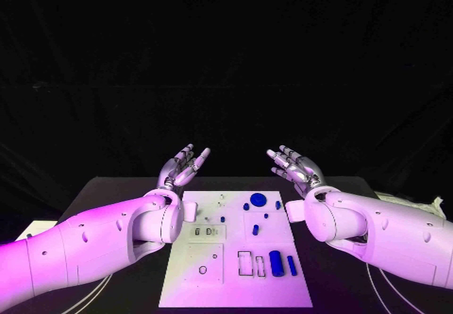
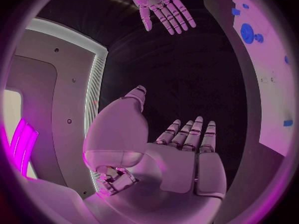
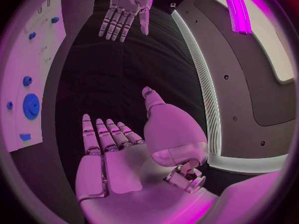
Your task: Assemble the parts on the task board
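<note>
The white task board (image 1: 236, 288) lies flat in the middle of the black table. Blue parts lie on it: a round disc (image 1: 258, 199) near the far edge, a small piece (image 1: 254, 229) at mid-board, and a cylinder (image 1: 275, 262) beside a thin bar (image 1: 292, 265) near the front right. My left hand (image 1: 182, 167) is raised above the board's far left corner, fingers spread, holding nothing. My right hand (image 1: 294, 165) mirrors it over the far right corner, also empty. In the left wrist view my left hand (image 2: 181, 154) has its palm flat, the right hand (image 2: 163, 6) opposite it. The right wrist view gives my right hand (image 3: 118, 154), the board (image 3: 25, 59) and the blue disc (image 3: 30, 106).
Rectangular recesses (image 1: 250, 263) and small slots (image 1: 203, 231) mark the board. A pale object (image 1: 416, 204) lies at the table's right edge, and a white sheet (image 1: 36, 227) at the left edge. Cables (image 1: 99, 288) run along the table near my arms.
</note>
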Motion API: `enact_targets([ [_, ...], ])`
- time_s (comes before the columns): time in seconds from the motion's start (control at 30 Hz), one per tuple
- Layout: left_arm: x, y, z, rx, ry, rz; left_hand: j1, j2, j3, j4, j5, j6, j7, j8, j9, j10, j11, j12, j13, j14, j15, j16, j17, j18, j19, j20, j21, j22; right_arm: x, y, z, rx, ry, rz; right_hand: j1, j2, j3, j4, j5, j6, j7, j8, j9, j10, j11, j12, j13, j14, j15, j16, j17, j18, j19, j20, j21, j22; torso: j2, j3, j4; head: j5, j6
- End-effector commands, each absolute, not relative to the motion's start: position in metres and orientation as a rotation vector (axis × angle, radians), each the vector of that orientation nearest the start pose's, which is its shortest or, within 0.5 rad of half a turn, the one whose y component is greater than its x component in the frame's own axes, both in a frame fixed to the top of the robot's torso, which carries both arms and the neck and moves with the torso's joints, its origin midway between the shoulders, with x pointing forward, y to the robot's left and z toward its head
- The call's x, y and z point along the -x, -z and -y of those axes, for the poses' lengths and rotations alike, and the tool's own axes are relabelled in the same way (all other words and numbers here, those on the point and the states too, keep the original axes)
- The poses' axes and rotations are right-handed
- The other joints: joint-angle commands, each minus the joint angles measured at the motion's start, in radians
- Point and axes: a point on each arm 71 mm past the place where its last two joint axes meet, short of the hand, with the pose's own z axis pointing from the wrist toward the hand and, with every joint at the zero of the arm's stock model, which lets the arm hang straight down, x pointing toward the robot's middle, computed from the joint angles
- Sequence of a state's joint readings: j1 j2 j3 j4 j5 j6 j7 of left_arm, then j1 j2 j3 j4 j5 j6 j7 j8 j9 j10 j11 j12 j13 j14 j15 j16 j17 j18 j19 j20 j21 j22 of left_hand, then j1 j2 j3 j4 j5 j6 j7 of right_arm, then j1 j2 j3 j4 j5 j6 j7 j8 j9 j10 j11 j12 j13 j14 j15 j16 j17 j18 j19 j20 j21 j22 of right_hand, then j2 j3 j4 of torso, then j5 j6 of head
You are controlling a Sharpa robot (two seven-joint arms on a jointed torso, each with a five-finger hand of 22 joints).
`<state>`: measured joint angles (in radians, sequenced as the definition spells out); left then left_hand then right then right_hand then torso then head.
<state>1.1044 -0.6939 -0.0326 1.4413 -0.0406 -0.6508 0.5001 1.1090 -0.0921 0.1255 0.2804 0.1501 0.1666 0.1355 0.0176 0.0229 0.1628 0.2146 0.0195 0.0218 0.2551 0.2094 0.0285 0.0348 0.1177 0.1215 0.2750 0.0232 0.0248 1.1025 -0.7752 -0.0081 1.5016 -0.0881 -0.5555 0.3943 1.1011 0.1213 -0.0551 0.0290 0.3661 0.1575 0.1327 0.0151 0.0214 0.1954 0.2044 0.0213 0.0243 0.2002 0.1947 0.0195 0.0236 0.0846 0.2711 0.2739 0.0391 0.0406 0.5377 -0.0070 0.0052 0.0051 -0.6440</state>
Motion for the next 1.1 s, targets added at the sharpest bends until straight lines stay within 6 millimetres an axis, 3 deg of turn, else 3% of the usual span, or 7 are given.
enact_targets([
  [0.03, -0.489, 0.217, -0.171, 1.074, 1.369, -1.285, 0.047, -0.003, 0.004, 0.014, 0.009, 0.014, 0.129, 0.008, 0.003, 0.005, 0.016, 0.004, 0.002, 0.016, 0.008, 0.007, 0.002, 0.025, 0.004, 0.016, 0.005, 0.002, -0.482, 0.214, 0.182, -1.01, -1.448, -1.572, 0.069, 0.009, -0.01, -0.014, 0.016, 0.027, 0.125, 0.009, 0.004, 0.021, 0.019, 0.007, 0.004, 0.021, 0.019, 0.008, 0.004, 0.026, 0.014, 0.018, 0.008, 0.003, 0.0, 0.0001, 0.0002, 0.0, 0.0],
  [0.17, -0.489, 0.217, -0.171, 1.074, 1.369, -1.285, 0.069, 0.007, 0.016, 0.009, 0.01, 0.06, 0.15, 0.018, 0.009, 0.05, 0.036, 0.014, 0.008, 0.067, 0.024, 0.019, 0.01, 0.014, 0.012, 0.017, 0.01, 0.004, -0.484, 0.213, 0.181, -0.975, -1.463, -1.623, 0.12, 0.018, -0.005, -0.051, 0.009, 0.104, 0.137, 0.022, 0.013, 0.11, 0.032, 0.02, 0.013, 0.092, 0.027, 0.016, 0.01, 0.032, 0.048, 0.019, 0.022, 0.01, 0.0, 0.0001, 0.0002, 0.0, 0.0],
  [0.37, -0.493, 0.215, -0.191, 1.074, 1.365, -1.209, 0.148, 0.035, 0.035, -0.019, 0.025, 0.302, 0.16, 0.076, 0.038, 0.347, 0.048, 0.073, 0.034, 0.444, 0.029, 0.112, 0.055, 0.007, 0.199, 0.017, 0.092, 0.047, -0.494, 0.204, 0.2, -0.759, -1.339, -1.49, 0.207, 0.016, 0.017, -0.114, -0.041, 0.344, 0.13, 0.061, 0.035, 0.428, 0.041, 0.071, 0.034, 0.418, 0.029, 0.067, 0.033, 0.047, 0.246, 0.018, 0.095, 0.043, -0.001, -0.0005, 0.005, -0.004, -0.002],
  [0.47, -0.493, 0.215, -0.196, 1.092, 1.368, -1.19, 0.172, 0.047, 0.03, -0.039, 0.024, 0.473, 0.149, 0.113, 0.053, 0.625, 0.023, 0.127, 0.053, 0.568, -0.005, 0.147, 0.063, 0.041, 0.503, 0.015, 0.223, 0.109, -0.495, 0.201, 0.203, -0.695, -1.306, -1.464, 0.238, 0.014, 0.03, -0.138, -0.064, 0.496, 0.121, 0.086, 0.046, 0.635, 0.018, 0.105, 0.044, 0.625, 0.007, 0.099, 0.043, 0.072, 0.373, 0.017, 0.142, 0.061, -0.002, 0.0014, 0.007, -0.003, -0.005],
  [0.57, -0.491, 0.214, -0.201, 1.121, 1.376, -1.175, 0.193, 0.058, 0.028, -0.061, 0.024, 0.672, 0.126, 0.157, 0.069, 0.742, -0.004, 0.15, 0.054, 0.681, -0.041, 0.177, 0.07, 0.065, 0.637, 0.003, 0.287, 0.129, -0.497, 0.199, 0.206, -0.636, -1.275, -1.452, 0.253, 0.014, 0.042, -0.152, -0.088, 0.602, 0.112, 0.095, 0.049, 0.696, 0.002, 0.109, 0.041, 0.689, -0.01, 0.101, 0.041, 0.089, 0.42, 0.017, 0.16, 0.063, 0.004, 0.001, 0.0066, -0.004, -0.001],
  [0.87, -0.477, 0.207, -0.206, 1.142, 1.492, -1.273, 0.231, 0.069, 0.03, -0.102, 0.022, 0.78, 0.084, 0.148, 0.05, 0.889, -0.054, 0.135, 0.049, 0.87, -0.1, 0.206, 0.116, 0.067, 0.807, -0.054, 0.354, 0.142, -0.501, 0.186, 0.214, -0.464, -1.176, -1.443, 0.263, 0.003, 0.094, -0.186, -0.116, 0.769, 0.084, 0.077, 0.044, 0.827, -0.03, 0.083, 0.037, 0.847, -0.053, 0.101, 0.043, 0.099, 0.534, -0.008, 0.213, 0.068, 0.043, 0.0007, 0.011, -0.017, 0.011],
  [1.1, -0.456, 0.192, -0.196, 1.083, 1.591, -1.4, 0.232, 0.072, 0.023, -0.106, -0.009, 0.817, 0.069, 0.128, 0.043, 0.957, -0.072, 0.117, 0.053, 0.931, -0.12, 0.204, 0.156, 0.066, 0.854, -0.075, 0.369, 0.144, -0.507, 0.168, 0.216, -0.187, -1.002, -1.519, 0.258, -0.027, 0.155, -0.221, -0.152, 0.841, 0.061, 0.06, 0.046, 0.926, -0.065, 0.053, 0.038, 0.984, -0.1, 0.111, 0.059, 0.098, 0.688, -0.074, 0.326, 0.114, 0.097, -0.003, 0.0344, -0.043, 0.025],
])
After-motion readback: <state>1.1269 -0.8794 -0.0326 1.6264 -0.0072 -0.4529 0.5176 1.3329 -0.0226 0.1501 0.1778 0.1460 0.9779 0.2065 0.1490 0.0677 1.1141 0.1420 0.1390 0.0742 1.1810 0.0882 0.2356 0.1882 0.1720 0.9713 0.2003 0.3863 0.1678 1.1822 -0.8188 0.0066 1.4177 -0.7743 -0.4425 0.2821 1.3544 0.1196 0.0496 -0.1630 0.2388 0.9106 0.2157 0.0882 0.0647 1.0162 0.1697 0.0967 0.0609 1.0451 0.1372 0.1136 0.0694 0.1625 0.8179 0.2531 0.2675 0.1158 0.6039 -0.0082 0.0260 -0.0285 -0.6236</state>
